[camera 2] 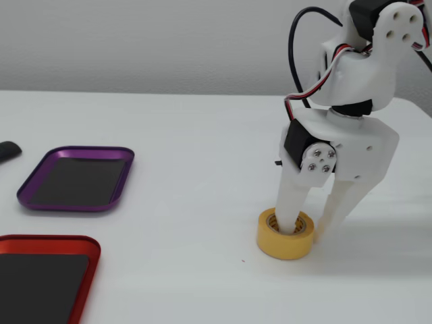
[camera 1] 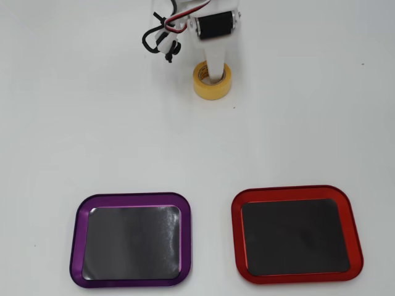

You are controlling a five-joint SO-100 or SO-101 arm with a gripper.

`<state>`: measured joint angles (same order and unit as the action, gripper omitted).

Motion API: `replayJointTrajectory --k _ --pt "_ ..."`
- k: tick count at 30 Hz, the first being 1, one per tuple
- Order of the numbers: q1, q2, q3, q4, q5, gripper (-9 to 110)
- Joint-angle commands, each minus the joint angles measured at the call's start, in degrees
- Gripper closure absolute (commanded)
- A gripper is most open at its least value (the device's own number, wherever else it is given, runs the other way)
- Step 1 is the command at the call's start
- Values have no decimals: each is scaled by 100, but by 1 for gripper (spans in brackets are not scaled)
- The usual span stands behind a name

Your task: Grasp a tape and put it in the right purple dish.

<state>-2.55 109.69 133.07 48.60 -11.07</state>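
Note:
The yellow tape roll [camera 1: 212, 91] lies flat on the white table at the back; in the fixed view it sits at the lower right [camera 2: 283, 244]. My gripper [camera 2: 309, 226] comes down on it from above. One white finger [camera 2: 291, 206] reaches into the roll's core and the other stands just outside the roll's right wall, so the jaws straddle the wall with a gap. In the overhead view the gripper [camera 1: 215, 69] is partly hidden by the arm. The purple dish [camera 1: 133, 196] lies empty at the front left of the overhead view, and at the left of the fixed view [camera 2: 67, 207].
A red-rimmed tray [camera 1: 290, 190] of the same shape lies beside the purple one, also empty; it shows at the fixed view's lower left corner [camera 2: 47, 239]. A small dark object [camera 2: 7, 151] lies at the fixed view's left edge. Cables hang by the arm [camera 1: 160, 37].

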Motion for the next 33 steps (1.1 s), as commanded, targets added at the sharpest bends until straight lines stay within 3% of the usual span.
replayJointTrajectory --k 1,11,17,24,33 --pt "-26 9 -26 -185 -123 102" --pt "167 1371 -1292 -193 -167 102" --pt "598 2197 -1257 -1380 -1397 102" --pt "2408 1380 -993 -2452 -1529 102" --pt "1995 -457 -2127 -2830 -1441 102"
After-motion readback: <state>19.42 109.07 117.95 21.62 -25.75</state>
